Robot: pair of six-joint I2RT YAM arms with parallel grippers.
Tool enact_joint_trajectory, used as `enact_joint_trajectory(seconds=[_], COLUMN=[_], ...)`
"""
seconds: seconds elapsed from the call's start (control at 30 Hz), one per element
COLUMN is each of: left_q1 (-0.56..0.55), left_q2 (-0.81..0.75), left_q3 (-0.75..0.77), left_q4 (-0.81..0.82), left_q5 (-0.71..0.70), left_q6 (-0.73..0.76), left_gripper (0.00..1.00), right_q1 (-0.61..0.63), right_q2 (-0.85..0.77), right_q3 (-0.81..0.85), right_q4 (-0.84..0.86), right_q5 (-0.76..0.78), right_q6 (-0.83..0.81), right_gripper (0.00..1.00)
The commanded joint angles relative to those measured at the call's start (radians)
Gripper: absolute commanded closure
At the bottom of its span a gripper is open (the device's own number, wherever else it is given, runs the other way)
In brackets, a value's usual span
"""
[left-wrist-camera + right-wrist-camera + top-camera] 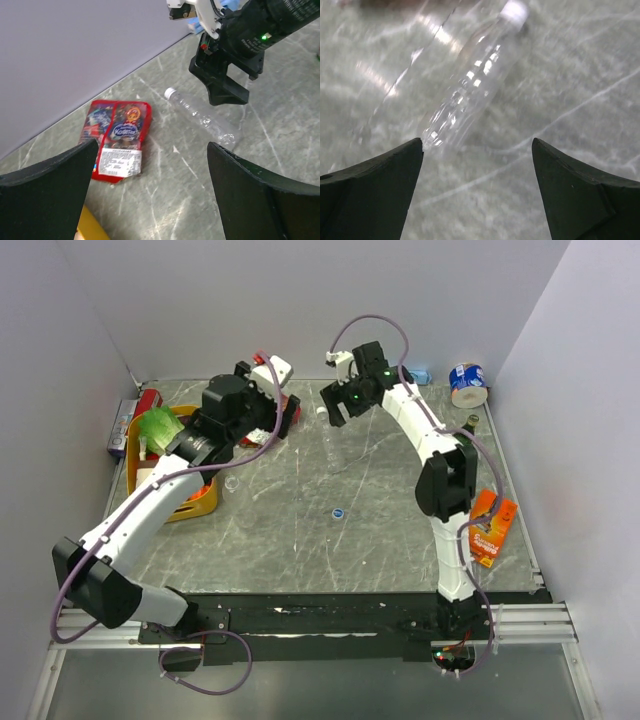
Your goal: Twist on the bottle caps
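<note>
Bottle cap, small and blue, lies by itself around the middle of the tabletop, well apart from both claws. An orange packet rests at the right edge, and a yellow basket sits at the left edge, partly under the left arm. Farther back, a clear bottle lies on its side, its neck pointing toward the far edge and topped by something pale. The right claw hangs over the bottle, its fingers spread wide and gripping nothing. The left claw is spread wide too and empty, above a red packet near the far edge. A blue-and-white tin stands in the far right corner.
</note>
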Motion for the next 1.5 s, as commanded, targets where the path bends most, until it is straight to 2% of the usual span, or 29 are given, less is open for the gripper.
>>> enact_joint_trajectory(seconds=[0.0, 0.13, 0.33, 0.4, 0.53, 0.57, 0.7, 0.73, 0.77, 0.8, 0.83, 0.87, 0.9, 0.97, 1.1, 1.13, 1.27, 1.47], left_q1=[0.012, 0.015, 0.015, 0.015, 0.018, 0.020, 0.043, 0.047, 0.052, 0.060, 0.060, 0.063, 0.067, 0.074, 0.086, 0.090, 0.101, 0.098], left_q2=[-0.043, -0.042, -0.034, -0.030, -0.025, -0.022, 0.009, 0.016, 0.038, 0.047, 0.056, 0.079, 0.093, 0.143, 0.226, 0.240, 0.306, 0.332], left_q3=[-0.015, -0.030, -0.049, -0.052, -0.061, -0.063, -0.021, 0.012, 0.029, 0.046, 0.078, 0.094, 0.112, 0.163, 0.209, 0.212, 0.212, 0.221], left_q4=[-0.032, -0.040, -0.040, -0.037, -0.026, -0.018, 0.008, 0.015, 0.028, 0.052, 0.066, 0.074, 0.081, 0.097, 0.186, 0.253, 0.397, 0.470], left_q5=[-0.025, -0.009, -0.005, 0.000, 0.004, 0.004, 0.006, 0.006, 0.006, -0.003, -0.015, -0.031, -0.020, 0.042, 0.245, 0.280, 0.461, 0.553], left_q6=[-0.026, -0.040, -0.051, -0.054, -0.060, -0.069, -0.171, -0.219, -0.297, -0.340, -0.388, -0.488, -0.536, -0.648, -0.807, -0.858, -0.946, -0.969], left_gripper=[0.04, 0.04, 0.04, 0.04, 0.04, 0.04, 0.04, 0.04, 0.04, 0.04, 0.04, 0.04, 0.04, 0.04, 0.01, 0.01, 0.15, 0.23], right_q1=[0.037, 0.055, 0.072, 0.073, 0.074, 0.070, 0.052, 0.034, 0.021, 0.011, -0.003, -0.026, -0.032, -0.032, -0.031, -0.028, -0.015, -0.015], right_q2=[0.132, 0.250, 0.309, 0.321, 0.318, 0.306, 0.128, 0.088, 0.047, -0.077, -0.166, -0.264, -0.438, -0.564, -0.737, -0.759, -0.822, -0.869], right_q3=[0.111, 0.177, 0.212, 0.223, 0.209, 0.182, 0.071, 0.048, -0.028, -0.103, -0.219, -0.497, -0.626, -0.836, -0.926, -0.941, -0.989, -1.027], right_q4=[0.096, 0.140, 0.160, 0.160, 0.138, 0.137, 0.144, 0.145, 0.188, 0.244, 0.365, 0.635, 0.767, 0.899, 0.953, 0.963, 0.958, 0.947], right_q5=[0.063, 0.058, 0.030, 0.049, 0.057, 0.040, -0.121, -0.167, -0.233, -0.264, -0.293, -0.354, -0.365, -0.397, -0.397, -0.400, -0.396, -0.356], right_q6=[0.092, 0.164, 0.211, 0.219, 0.187, 0.167, 0.116, 0.109, 0.110, 0.116, 0.127, 0.132, 0.129, 0.080, 0.129, 0.139, 0.142, 0.173], right_gripper=[0.02, 0.04, 0.08, 0.12, 0.33, 0.35, 0.46, 0.53, 0.56, 0.58, 0.59, 0.60, 0.60, 0.57, 0.57, 0.58, 0.58, 0.59])
